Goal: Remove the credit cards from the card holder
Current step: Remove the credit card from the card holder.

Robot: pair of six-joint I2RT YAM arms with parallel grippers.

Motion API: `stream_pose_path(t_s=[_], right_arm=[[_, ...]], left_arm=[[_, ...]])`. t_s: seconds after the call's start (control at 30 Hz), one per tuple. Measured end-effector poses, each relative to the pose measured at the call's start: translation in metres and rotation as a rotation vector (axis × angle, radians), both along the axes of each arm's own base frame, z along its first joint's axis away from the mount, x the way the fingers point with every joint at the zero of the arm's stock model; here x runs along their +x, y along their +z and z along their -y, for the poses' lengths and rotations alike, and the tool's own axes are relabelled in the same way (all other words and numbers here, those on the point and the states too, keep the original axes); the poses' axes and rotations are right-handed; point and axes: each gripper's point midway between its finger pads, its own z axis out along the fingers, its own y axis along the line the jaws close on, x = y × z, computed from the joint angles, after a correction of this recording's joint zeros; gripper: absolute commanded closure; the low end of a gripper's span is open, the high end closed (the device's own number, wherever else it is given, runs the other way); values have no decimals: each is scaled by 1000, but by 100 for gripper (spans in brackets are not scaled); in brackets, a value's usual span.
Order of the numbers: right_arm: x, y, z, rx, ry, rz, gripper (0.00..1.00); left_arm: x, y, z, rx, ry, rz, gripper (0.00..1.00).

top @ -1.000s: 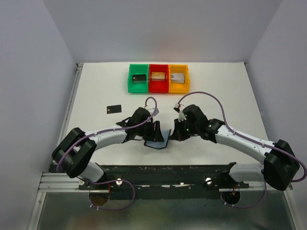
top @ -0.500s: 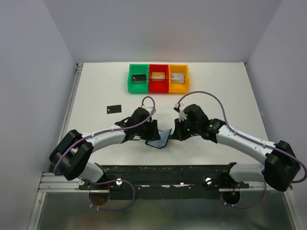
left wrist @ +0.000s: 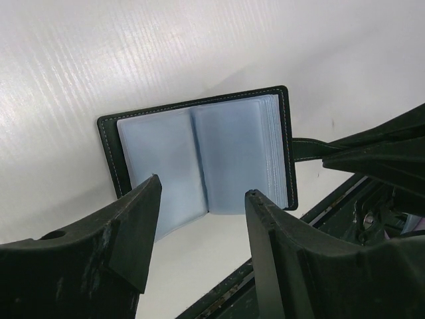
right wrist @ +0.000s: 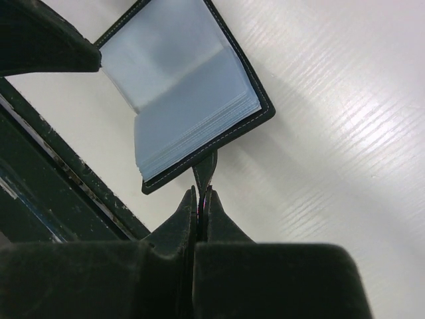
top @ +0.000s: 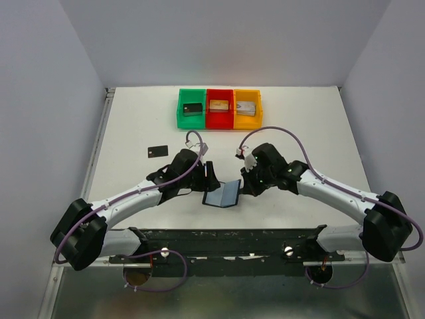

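**Top view.** The right gripper holds the holder point(top: 222, 195) open above the table point(top: 312, 133), blue-grey leaves up, between the two grippers and near the arms' bases. A second ago the left gripper point(top: 209, 175) stood over the holder's left half. It has since drawn back to the left with its jaws spread wider, and it holds nothing. The right gripper point(top: 248, 186) has kept its place at the holder's right edge. One black card point(top: 157, 151) lies on the table well apart, to the left. On this evidence the holder is opened and steadied, and no card shows in the sleeves to be drawn.

**Left wrist view.** The fingers point(left wrist: 136, 219) stand apart, hovering just short of the holder. Both clear sleeve pages face the camera, and no card can be made out inside them.

**Right wrist view.** The jaws are pressed together, clamped on a thin tab point(right wrist: 204, 169) at the edge of the holder's outer cover. The stacked sleeves fan slightly above it.

**Surface and room.** The table is white and finely ribbed. Green, red and yellow bins point(top: 220, 123) stand in a row at its far side, each holding a block point(top: 219, 105). Plain pale walls point(top: 226, 40) enclose three sides.
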Motion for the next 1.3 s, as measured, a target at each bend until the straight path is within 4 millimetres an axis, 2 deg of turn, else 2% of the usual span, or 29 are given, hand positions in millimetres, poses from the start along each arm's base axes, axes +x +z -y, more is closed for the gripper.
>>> stream_pose_path(t_s=[0.43,0.83,1.3], right_arm=[[6,21,-13,26,138,66,100],[13,6,-9,-46,105,19,100],[6,9,-15,0,50,-48,100]], left_arm=[[-1,10,13,-72,-31,-2,34],[-5,-7,22,-73,-72,-58,32],[-4,-14,44,-54,-144,-77,29]])
